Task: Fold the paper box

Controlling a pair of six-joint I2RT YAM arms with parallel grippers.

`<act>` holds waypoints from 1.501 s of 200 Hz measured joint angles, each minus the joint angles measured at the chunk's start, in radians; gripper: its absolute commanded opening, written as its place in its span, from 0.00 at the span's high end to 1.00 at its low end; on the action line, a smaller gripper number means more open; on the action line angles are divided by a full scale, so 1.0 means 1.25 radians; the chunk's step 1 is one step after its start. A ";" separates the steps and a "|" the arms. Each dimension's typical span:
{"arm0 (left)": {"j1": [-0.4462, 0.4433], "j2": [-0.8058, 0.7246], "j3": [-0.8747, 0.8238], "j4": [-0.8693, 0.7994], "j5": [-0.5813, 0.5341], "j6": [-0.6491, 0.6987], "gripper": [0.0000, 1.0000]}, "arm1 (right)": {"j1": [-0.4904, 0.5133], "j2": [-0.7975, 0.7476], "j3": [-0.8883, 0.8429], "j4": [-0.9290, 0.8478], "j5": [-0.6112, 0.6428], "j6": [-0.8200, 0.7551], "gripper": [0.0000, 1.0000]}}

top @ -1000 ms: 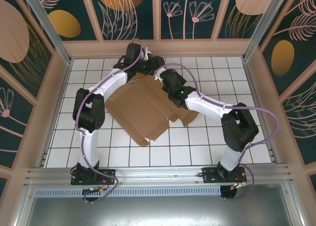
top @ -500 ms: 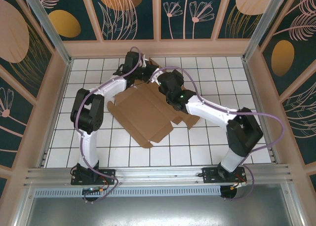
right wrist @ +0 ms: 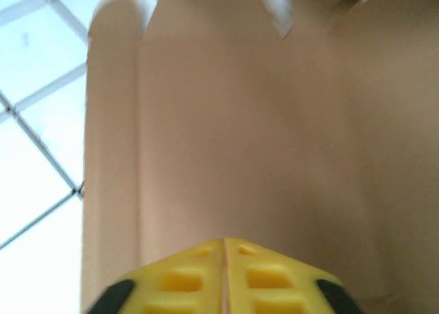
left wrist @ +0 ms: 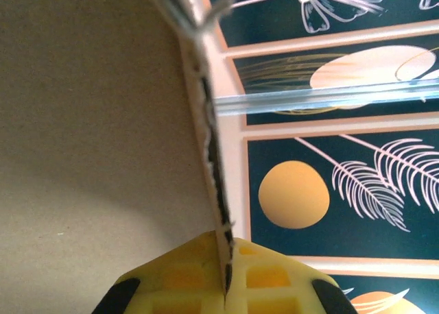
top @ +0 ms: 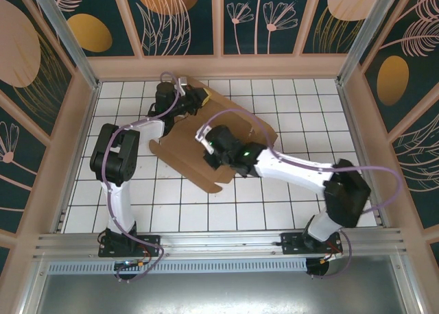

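The paper box (top: 236, 118) is a flat brown cardboard sheet with flaps, lying slantwise on the white tiled table with its far left corner raised. My left gripper (top: 194, 100) is at that corner. In the left wrist view its yellow fingers (left wrist: 185, 273) are shut on the sheet's thin edge, and the paper box (left wrist: 89, 122) takes up the left side. My right gripper (top: 208, 149) is over the sheet's middle. Seen from the right wrist, the right gripper (right wrist: 224, 242) is shut with nothing seen between the fingers, just above the paper box (right wrist: 240, 122).
The tiled table (top: 288, 197) is ringed by a low wooden rim and painted wall panels (top: 182, 19). White tiles (right wrist: 34, 156) show left of the sheet in the right wrist view. The metal rail (top: 219, 242) with both arm bases runs along the near edge.
The sheet has swung toward the back left and its far corner has come up. My left gripper has shut on its edge. My right arm has moved left across the sheet.
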 measured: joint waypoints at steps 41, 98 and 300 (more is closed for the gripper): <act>0.001 -0.031 -0.059 0.020 -0.051 0.007 1.00 | 0.001 0.134 -0.051 -0.012 -0.058 0.108 1.00; 0.011 -0.119 -0.194 0.056 -0.126 0.013 1.00 | -0.037 0.172 -0.054 -0.013 -0.079 0.176 1.00; -0.025 -0.226 -0.396 0.182 -0.373 0.018 1.00 | -0.327 -0.097 0.077 -0.049 -0.204 0.411 0.31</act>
